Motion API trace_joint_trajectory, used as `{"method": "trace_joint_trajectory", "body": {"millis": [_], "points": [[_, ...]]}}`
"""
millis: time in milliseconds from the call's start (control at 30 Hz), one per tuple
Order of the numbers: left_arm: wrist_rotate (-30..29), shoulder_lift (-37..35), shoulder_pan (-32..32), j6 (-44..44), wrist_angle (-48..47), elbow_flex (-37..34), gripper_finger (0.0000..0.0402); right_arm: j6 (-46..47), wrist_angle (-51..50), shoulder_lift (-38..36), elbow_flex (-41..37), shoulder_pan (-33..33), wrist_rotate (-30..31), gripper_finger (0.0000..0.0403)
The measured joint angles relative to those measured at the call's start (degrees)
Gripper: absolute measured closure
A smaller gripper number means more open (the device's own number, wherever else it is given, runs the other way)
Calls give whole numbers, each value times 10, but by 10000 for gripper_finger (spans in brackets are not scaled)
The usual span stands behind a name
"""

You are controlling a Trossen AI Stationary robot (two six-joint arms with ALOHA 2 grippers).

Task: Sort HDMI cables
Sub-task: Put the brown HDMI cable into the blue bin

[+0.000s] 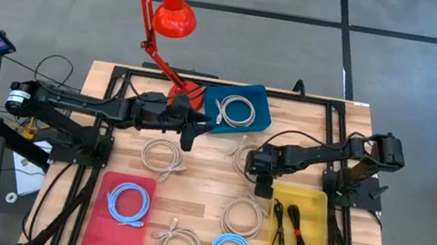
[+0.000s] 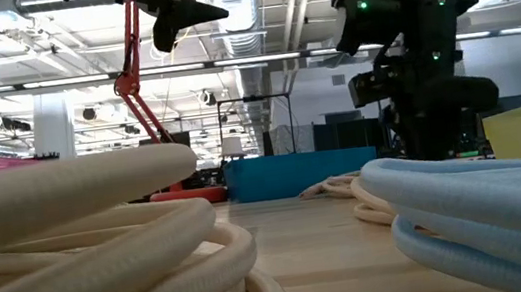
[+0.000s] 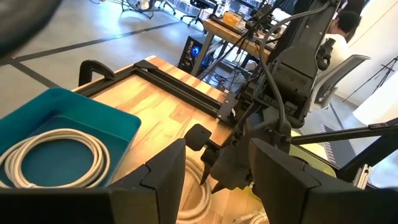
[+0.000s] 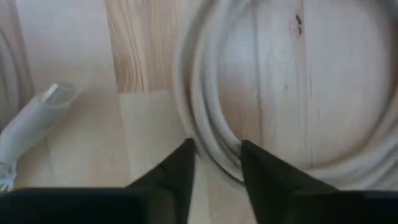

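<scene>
One beige coil (image 4: 211, 134) lies on the bare table under my right gripper (image 4: 214, 158), fingers parted astride its strand, so next I clench and lift; left gripper (image 3: 217, 168) waits open by the blue tray (image 1: 244, 100).

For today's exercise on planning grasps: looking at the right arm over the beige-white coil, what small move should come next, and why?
Probably close the jaws. The right gripper sits low over a beige-white coil, its open jaws straddling the strands on the table. A matching coil already lies in the blue tray, the likely destination. The left gripper hovers near that tray.
</scene>
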Motion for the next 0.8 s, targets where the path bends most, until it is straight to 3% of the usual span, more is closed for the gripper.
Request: {"method": "trace_joint_trajectory", "body": {"millis": [167, 433, 800], "points": [[0, 0, 0, 0, 0, 0, 225, -5, -2, 2, 25, -4, -2, 389], [0, 0, 0, 0, 0, 0, 225, -1, -45, 2, 100, 0, -7, 400], [0, 0, 0, 0, 0, 0, 225, -3, -173, 1, 271, 28, 8, 403]]}}
